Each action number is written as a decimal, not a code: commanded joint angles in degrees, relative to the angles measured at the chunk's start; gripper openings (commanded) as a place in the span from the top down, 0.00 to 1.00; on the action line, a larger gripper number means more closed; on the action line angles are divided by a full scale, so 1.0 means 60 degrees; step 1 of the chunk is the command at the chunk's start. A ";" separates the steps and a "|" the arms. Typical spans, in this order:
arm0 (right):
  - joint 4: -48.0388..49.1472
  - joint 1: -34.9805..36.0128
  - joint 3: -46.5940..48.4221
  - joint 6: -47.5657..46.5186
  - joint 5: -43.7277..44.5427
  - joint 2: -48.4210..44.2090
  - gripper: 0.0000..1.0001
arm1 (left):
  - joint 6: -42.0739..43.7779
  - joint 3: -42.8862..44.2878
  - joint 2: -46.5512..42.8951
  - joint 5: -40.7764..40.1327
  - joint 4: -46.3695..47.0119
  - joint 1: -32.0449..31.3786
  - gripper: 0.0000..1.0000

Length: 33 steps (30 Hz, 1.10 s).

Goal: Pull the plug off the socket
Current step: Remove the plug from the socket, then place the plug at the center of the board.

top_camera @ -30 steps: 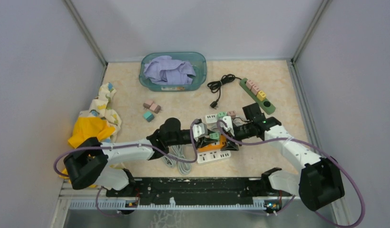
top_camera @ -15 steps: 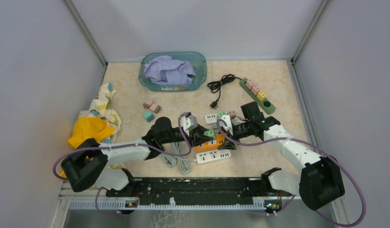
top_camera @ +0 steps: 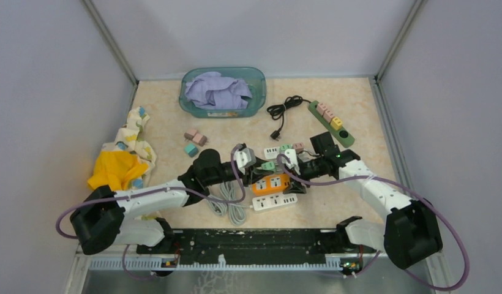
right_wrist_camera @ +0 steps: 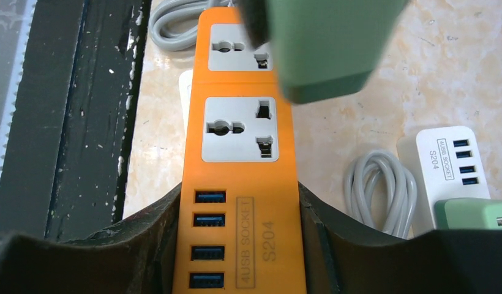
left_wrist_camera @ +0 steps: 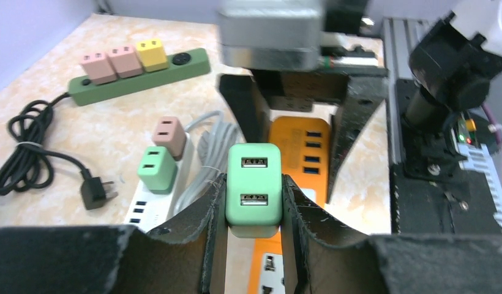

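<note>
The green plug (left_wrist_camera: 253,187), a block with two USB ports on its face, is clamped between the fingers of my left gripper (left_wrist_camera: 253,202). It hangs clear above the orange socket strip (right_wrist_camera: 239,184), whose two sockets stand bare. From above, the plug (top_camera: 269,165) is just over the strip's (top_camera: 270,183) left part. My right gripper (right_wrist_camera: 239,239) is shut across the strip's USB end, holding it. In the right wrist view the plug (right_wrist_camera: 328,43) shows blurred at the top.
A white strip (top_camera: 284,149) with a green and a pink plug lies behind the orange one, and another white strip (top_camera: 276,201) lies in front. Grey cables (top_camera: 230,205), a green strip (top_camera: 331,122), a black cord (top_camera: 284,110), a teal basin (top_camera: 223,92) and cloths (top_camera: 123,159) lie around.
The left gripper has drawn back to the left and upward with the green plug, which has come out of the orange strip. The right gripper has stayed clamped on the strip.
</note>
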 commanded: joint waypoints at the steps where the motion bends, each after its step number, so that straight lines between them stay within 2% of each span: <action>1: -0.0249 0.0026 0.0181 -0.0051 -0.0057 0.0055 1.00 | -0.0910 -0.0085 -0.0205 -0.0139 0.0722 0.0283 1.00; 6: -0.0265 0.0026 0.0217 -0.0033 0.0076 0.0047 1.00 | -0.1430 -0.0313 -0.0523 -0.0722 0.0168 0.0716 1.00; 13: -0.0141 0.0026 0.0168 -0.0019 0.0290 0.0090 1.00 | -0.4770 -0.1233 -0.1034 -0.0925 -0.0385 0.3195 1.00; 17: -0.0089 0.0024 0.0124 0.0003 0.0330 0.0084 1.00 | -0.6081 -0.1781 -0.0934 -0.1005 -0.0364 0.4476 1.00; 24: -0.0066 0.0026 0.0078 0.0009 0.0397 0.0106 1.00 | -0.7946 -0.1874 0.0358 -0.0686 -0.0170 0.6634 1.00; 29: -0.0059 0.0024 0.0064 -0.0011 0.0456 0.0117 1.00 | -0.8551 -0.1024 0.1581 -0.0748 -0.1236 0.7189 1.00; 33: -0.0059 0.0026 0.0049 -0.0032 0.0456 0.0130 1.00 | -0.8802 -0.0366 0.2187 -0.1576 -0.2508 0.7330 1.00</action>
